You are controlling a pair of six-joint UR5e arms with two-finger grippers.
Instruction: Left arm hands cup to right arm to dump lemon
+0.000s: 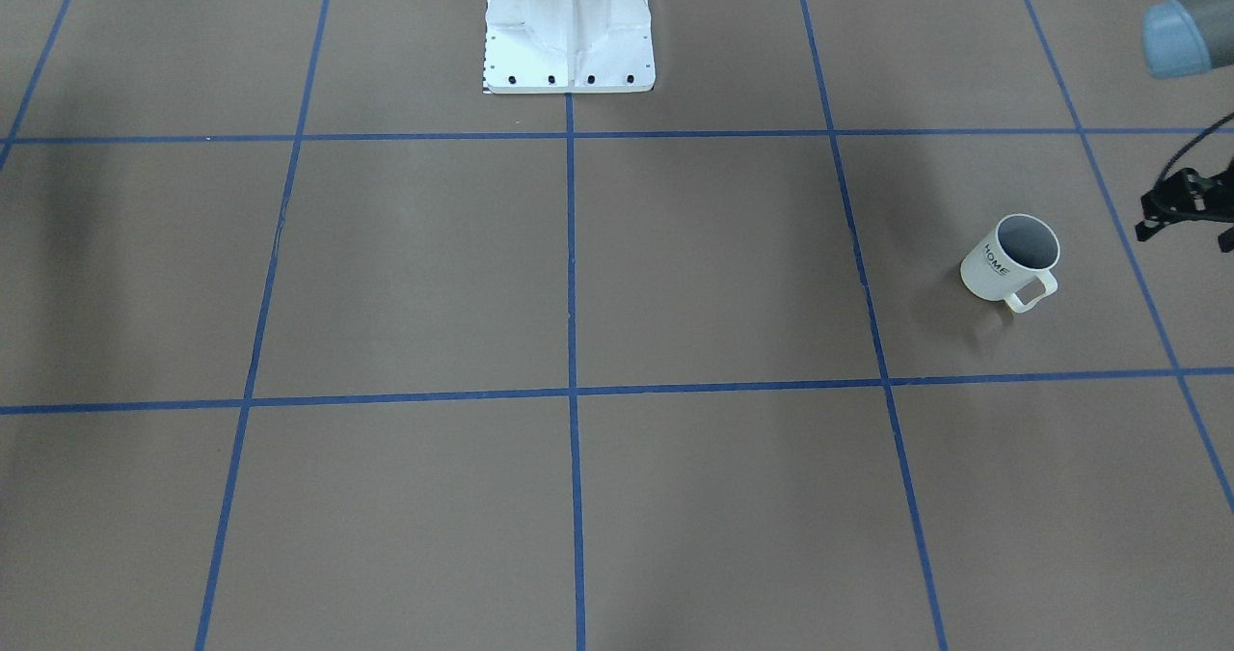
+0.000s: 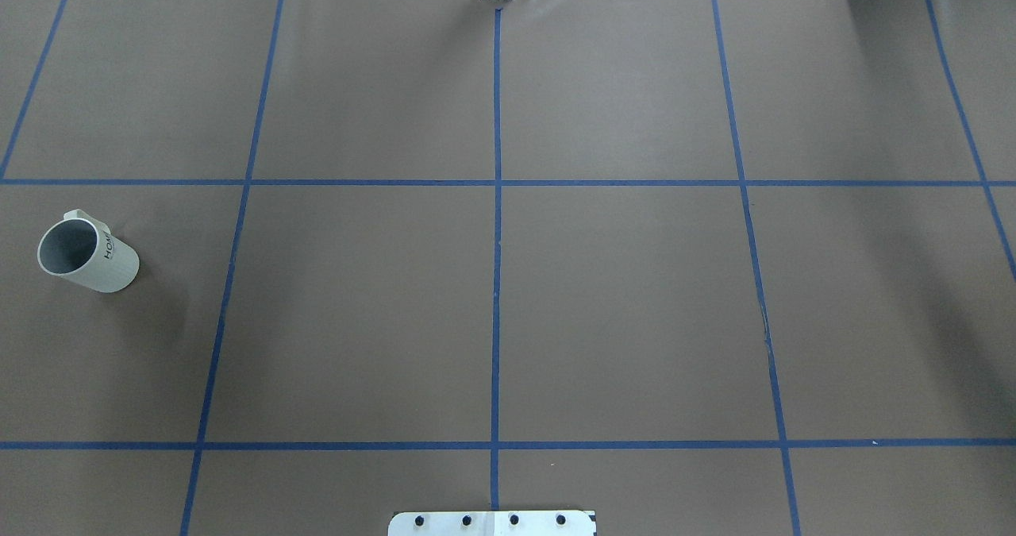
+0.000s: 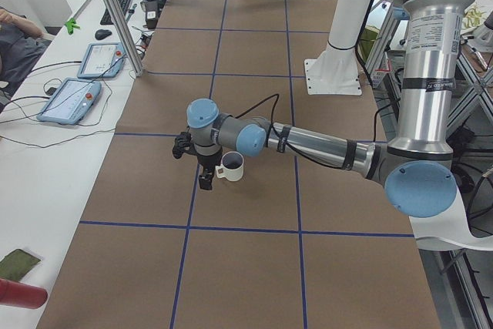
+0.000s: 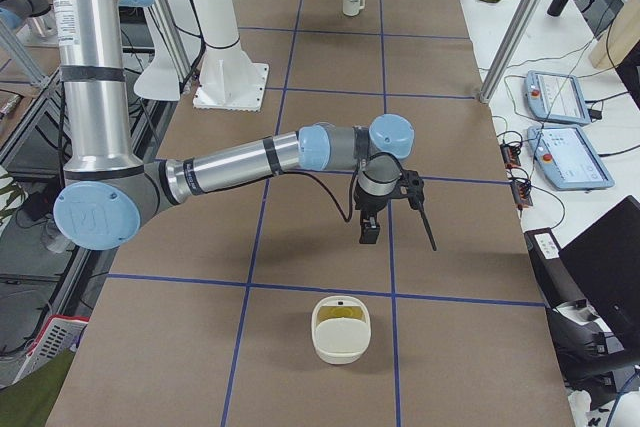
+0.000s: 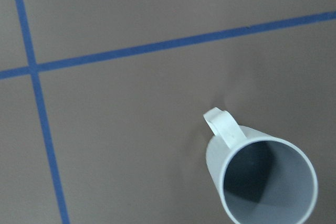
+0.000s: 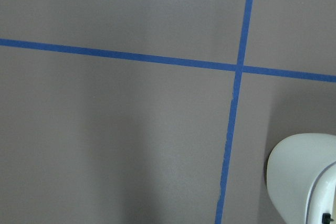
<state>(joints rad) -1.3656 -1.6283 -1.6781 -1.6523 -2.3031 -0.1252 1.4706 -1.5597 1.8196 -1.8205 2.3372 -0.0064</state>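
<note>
While cup (image 1: 1007, 263) stands upright, dish (image 4: 340, 349) — lemon (image 4: 341, 316) inside

Left arm (image 3: 323, 146): silver-grey tubes, round light-blue joint caps (image 3: 417, 189), black bands at tube ends, small print on the fat upper tube. Thin black cable (image 3: 259, 102) along the forearm, black left pincer (image 3: 202, 169) at the wrist. Right arm (image 4: 235, 164): same silver tubes and blue caps, black wrist cable (image 4: 325, 187), black right pincer (image 4: 372, 222). White flared pedestal (image 1: 569, 34), four black screws (image 1: 551, 80) along its flange.
</note>
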